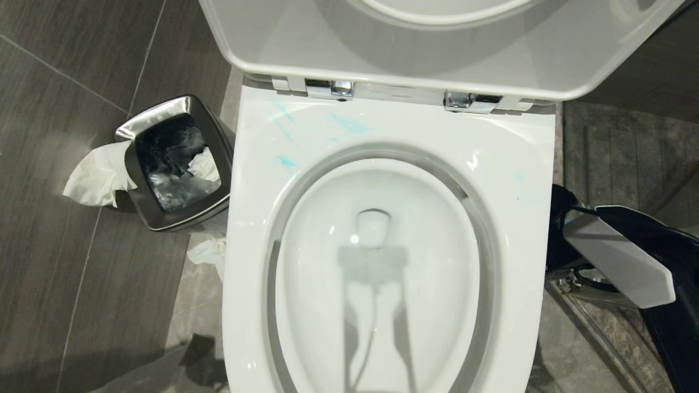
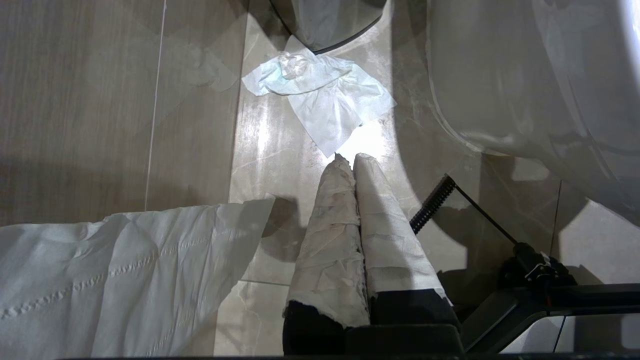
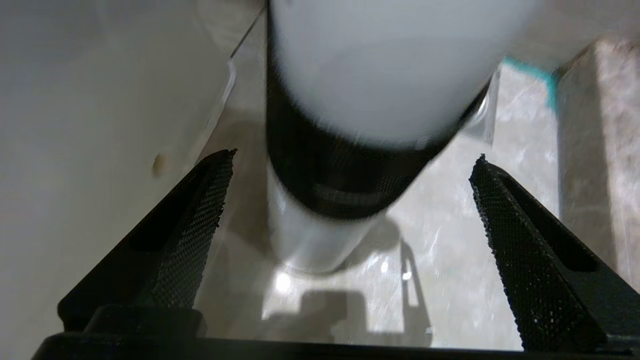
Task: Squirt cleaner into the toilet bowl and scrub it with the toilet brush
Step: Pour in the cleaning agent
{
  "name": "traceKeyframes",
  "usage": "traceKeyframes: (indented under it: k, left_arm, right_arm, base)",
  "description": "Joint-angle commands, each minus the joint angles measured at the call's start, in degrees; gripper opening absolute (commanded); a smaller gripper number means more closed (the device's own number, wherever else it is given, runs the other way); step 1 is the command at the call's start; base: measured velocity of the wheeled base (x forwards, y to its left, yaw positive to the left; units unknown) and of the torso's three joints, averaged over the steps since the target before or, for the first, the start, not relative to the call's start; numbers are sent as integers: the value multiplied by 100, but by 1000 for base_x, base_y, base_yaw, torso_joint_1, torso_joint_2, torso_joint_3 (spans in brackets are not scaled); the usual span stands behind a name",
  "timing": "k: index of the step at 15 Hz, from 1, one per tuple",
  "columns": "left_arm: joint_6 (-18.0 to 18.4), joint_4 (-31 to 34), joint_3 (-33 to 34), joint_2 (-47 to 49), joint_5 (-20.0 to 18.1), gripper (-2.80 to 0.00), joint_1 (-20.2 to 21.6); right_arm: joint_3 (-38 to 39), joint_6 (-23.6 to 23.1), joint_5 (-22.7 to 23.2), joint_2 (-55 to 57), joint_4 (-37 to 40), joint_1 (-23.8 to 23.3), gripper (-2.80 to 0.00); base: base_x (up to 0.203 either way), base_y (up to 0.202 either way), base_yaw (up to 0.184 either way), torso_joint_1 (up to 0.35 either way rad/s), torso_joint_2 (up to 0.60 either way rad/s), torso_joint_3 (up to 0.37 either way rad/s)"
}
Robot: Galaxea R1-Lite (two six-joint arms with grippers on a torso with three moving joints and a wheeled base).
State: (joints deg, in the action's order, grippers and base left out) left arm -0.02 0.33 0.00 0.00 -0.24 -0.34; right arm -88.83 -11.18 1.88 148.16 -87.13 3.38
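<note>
The toilet bowl (image 1: 382, 284) fills the head view, lid raised so the basin is reachable. Cleaner (image 1: 349, 126) shows only as pale turquoise smears on the back rim, so the scrubbing seems not yet done. A steel bin (image 1: 175, 164) stands left of it, tissue (image 2: 320, 100) on the floor. Low at the bowl's right side, the right gripper (image 3: 350, 200) holds its jaws wide apart around a blurred white-and-black upright object, apparently lining up a grasp; I cannot tell whether this is the toilet brush. The left gripper (image 2: 354, 162) hangs parked above the floor, jaws together.

Turquoise cleaner (image 1: 349, 125) streaks the white toilet bowl (image 1: 524, 229) rim.
</note>
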Motion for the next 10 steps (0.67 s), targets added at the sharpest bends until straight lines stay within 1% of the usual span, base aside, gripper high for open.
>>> traceKeyframes:
  k: [1,6,8,10]
  left_arm:
    - [2,2,9,9,-2,-280,-1]
    - [2,2,9,9,-2,-280,-1]
    - [2,2,9,9,-2,-280,-9]
    - [2,2,9,9,-2,-280,-1]
  right_arm:
    - [-417,-52,10,227,-54,-25,0]
    - [-834,-69,179,386,-54,-21,0]
    - [-1046,-84,466,482,-54,-21,0]
    - [-1397,-108,650,625,-54,-13,0]
  base:
    - [0,0,0,0,0,0]
    - [0,0,0,0,0,0]
    - [0,0,0,0,0,0]
    - [0,0,0,0,0,0]
